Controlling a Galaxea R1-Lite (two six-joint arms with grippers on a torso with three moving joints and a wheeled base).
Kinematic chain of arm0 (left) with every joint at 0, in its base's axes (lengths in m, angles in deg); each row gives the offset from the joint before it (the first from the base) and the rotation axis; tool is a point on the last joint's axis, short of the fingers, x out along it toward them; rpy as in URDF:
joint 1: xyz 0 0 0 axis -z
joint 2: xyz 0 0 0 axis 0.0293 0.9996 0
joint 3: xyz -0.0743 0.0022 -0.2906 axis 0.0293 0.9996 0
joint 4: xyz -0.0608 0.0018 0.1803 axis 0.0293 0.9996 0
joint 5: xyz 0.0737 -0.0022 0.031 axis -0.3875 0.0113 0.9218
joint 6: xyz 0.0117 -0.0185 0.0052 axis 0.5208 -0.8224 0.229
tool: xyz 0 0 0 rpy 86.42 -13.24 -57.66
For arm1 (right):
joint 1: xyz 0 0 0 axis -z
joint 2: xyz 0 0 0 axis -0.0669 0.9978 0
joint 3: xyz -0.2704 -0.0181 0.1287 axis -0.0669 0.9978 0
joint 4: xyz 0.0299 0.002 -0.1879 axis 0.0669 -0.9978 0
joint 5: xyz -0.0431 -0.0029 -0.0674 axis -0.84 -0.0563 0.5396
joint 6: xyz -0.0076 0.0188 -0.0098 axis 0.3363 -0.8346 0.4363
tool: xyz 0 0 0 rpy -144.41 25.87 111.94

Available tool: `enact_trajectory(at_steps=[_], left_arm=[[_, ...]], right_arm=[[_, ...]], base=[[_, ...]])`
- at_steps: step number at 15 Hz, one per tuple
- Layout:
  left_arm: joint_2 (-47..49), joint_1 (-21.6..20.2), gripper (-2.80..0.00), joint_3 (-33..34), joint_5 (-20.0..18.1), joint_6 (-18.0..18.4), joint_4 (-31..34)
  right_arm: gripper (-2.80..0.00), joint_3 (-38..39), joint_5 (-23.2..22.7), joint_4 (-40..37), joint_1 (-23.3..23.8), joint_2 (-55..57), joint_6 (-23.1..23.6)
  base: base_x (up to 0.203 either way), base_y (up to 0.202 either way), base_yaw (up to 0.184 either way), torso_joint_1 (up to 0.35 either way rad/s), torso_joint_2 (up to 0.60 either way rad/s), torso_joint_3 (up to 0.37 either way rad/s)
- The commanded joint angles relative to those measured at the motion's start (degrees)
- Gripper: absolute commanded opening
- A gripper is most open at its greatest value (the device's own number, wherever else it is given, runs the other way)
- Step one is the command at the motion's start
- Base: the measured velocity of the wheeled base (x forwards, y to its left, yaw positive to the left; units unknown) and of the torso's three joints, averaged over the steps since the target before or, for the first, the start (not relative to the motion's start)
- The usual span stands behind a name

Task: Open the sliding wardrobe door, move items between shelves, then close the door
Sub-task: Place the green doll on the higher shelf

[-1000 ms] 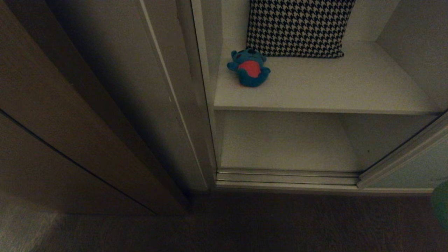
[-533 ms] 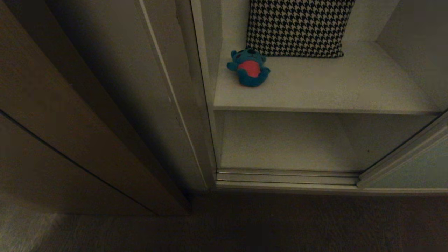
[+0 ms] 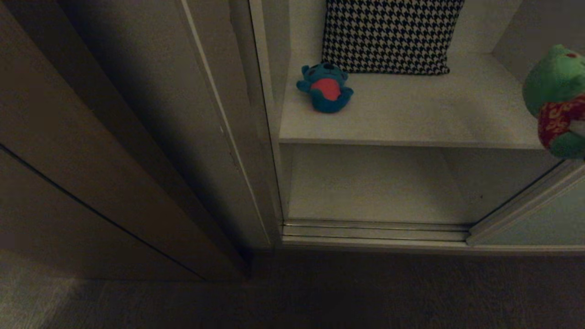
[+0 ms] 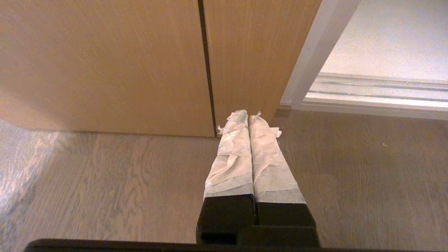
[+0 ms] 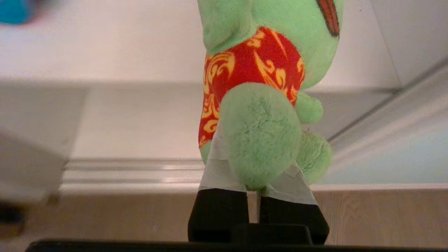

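While the wardrobe stands open, the right gripper [image 5: 255, 175] pinches a green frog [image 3: 555, 98] in red patterned cloth, holding it in the air at the right edge of the head view, in front of the upper shelf [image 3: 411, 137]. On that shelf a teal bear [image 3: 325, 89] lies near the left wall, just in front of a houndstooth cushion [image 3: 388, 34]. Below it, the lower shelf [image 3: 374, 192] shows. At lower right, the door [image 3: 539, 219] is slid aside. Down by the wood floor [image 4: 105, 182], the left gripper [image 4: 246, 120] has its wrapped fingers pressed together, holding nothing.

head view dim and shadowy; wrist views brighter, edges blurred.
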Motion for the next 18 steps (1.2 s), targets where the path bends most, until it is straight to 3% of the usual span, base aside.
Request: enact_trajectory(at_steps=[1, 7, 18], left_arm=[[0.08, 0.01, -2.8, -0.01, 0.0, -0.02, 0.01], [0.08, 0.0, -2.8, -0.01, 0.0, -0.02, 0.01], [0.08, 0.0, -2.8, -0.01, 0.0, -0.02, 0.01]], right_arm=[[-2.8, -4.14, 0.24, 3.3, 1.38, 12.89, -0.21], [-2.8, -14.58, 1.08, 16.65, 3.69, 31.32, 2.17], [-2.8, -27.09, 4.03, 19.41, 3.75, 42.26, 2.84]], base=[[0.0, 0.0, 0.0, 0.0, 0.0, 0.0], [0.0, 0.0, 0.0, 0.0, 0.0, 0.0], [0.0, 0.0, 0.0, 0.0, 0.0, 0.0]])
